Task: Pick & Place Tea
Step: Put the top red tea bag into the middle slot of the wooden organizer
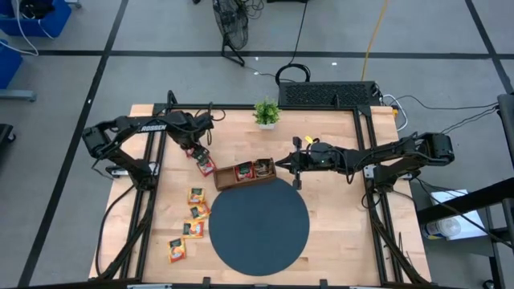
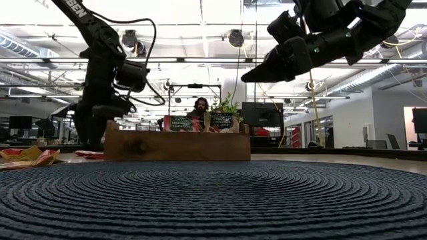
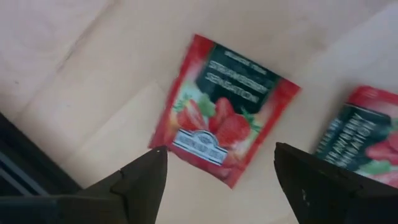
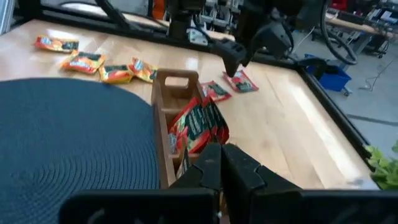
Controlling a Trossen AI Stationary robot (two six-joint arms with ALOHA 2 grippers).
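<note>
Counter (image 1: 337, 201): light wood, carrying everything below.
Dark round mat (image 1: 259, 226): just below the right gripper in the high view, well off to the side of the left gripper.
Wooden tray (image 1: 244, 173): just beside the right gripper (image 1: 298, 183), on the side toward the left arm; several red sachets stand in its compartments (image 4: 198, 127).
Right gripper: fingers pressed together, nothing between them, hanging above the counter at the mat's far edge.
Left gripper (image 3: 217, 180): fingers spread apart, empty, pointing down at the counter.
Red strawberry sachet (image 3: 225, 109): lies flat on the counter directly under the left gripper, between its spread fingers, not held. A second red sachet (image 3: 367, 143) lies just beside it.
Yellow-orange sachets (image 1: 193, 217): loose cluster on the counter, well apart from the left gripper, beside the mat.
</note>
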